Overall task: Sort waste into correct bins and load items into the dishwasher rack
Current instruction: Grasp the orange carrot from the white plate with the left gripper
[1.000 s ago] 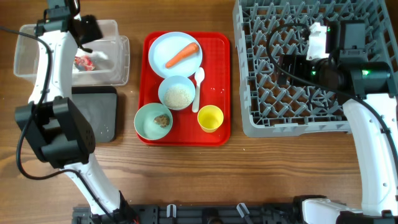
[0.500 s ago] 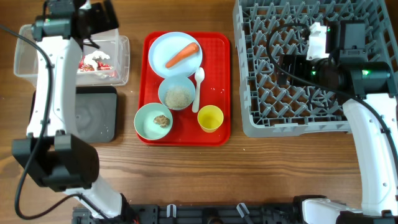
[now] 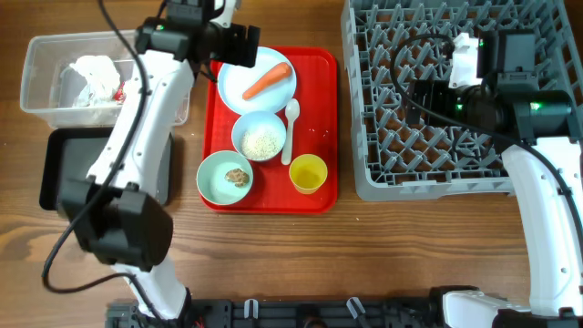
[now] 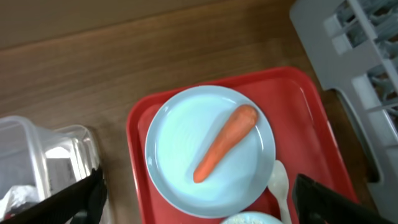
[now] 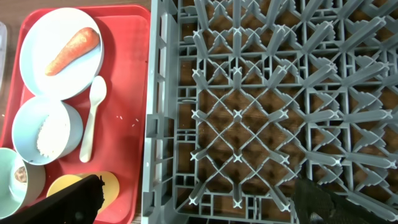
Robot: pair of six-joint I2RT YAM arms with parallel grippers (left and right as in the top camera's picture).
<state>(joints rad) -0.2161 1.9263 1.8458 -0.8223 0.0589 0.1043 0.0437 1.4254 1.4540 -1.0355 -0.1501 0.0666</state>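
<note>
Carrot (image 4: 225,142) up next, lying on the pale blue plate (image 4: 177,134) at the far end of the red tray (image 4: 298,99).
It looks firm, light, smooth and tapered; I'd pinch it across the thick middle. The left gripper (image 4: 202,198) hovers above it, jaws wide apart and empty. The right gripper (image 5: 202,199) hangs over the dishwasher rack (image 5: 261,112), equally spread.

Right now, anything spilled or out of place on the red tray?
Yes: a few loose white rice grains lie on the bare red tray, between the white spoon and the tray's rack-side edge, outside the rice bowl. The dishes sit upright, and nothing looks damaged.
</note>
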